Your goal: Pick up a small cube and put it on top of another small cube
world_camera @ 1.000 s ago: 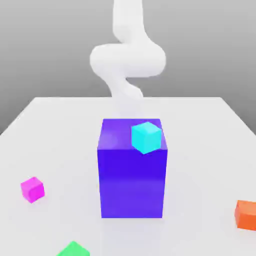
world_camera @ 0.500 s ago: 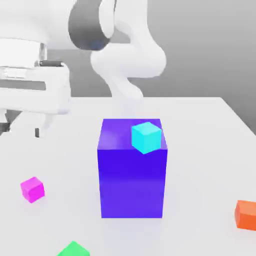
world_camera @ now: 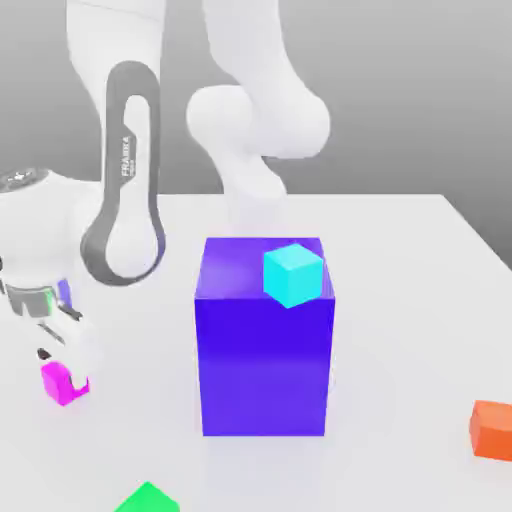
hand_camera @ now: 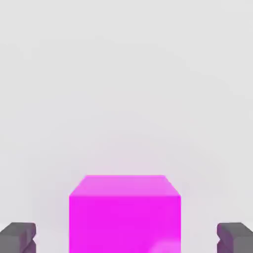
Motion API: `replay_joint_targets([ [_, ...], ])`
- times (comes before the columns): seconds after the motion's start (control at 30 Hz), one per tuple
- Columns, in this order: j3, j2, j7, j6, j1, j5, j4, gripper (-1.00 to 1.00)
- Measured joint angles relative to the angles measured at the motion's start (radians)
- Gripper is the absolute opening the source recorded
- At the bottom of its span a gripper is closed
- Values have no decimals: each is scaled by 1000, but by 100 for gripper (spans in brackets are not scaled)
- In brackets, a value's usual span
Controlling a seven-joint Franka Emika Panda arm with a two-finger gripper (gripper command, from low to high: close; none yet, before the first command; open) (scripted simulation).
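the small cube [hand_camera: 125, 213] looks light, rigid and smooth-faced, best pinched on its 3 and 9 o'clock sides, where the gripper [hand_camera: 126, 237] fingers stand apart, not yet touching it.

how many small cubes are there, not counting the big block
4: cyan cube on the big block, pink cube under the gripper, orange cube and green cube at the frame edges. Others may be hidden.
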Motion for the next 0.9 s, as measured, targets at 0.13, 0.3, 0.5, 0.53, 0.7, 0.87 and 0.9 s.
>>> replay_joint_targets([
  [0.13, 0, 0, 2, -1, 0, -2, 0, -100],
  [0.3, -84, -86, 67, -64, 64, -87, -22, -100],
  [0.5, -121, -189, 269, -217, 175, -249, 34, -100],
  [0.53, -105, -179, 307, -241, 201, -257, 68, -100],
  [0.7, -22, -123, 495, -362, 336, -286, 248, -100],
  [0.87, 40, -29, 612, -393, 427, -285, 376, -100],
  [0.9, 47, 5, 610, -365, 426, -277, 382, -100],
])
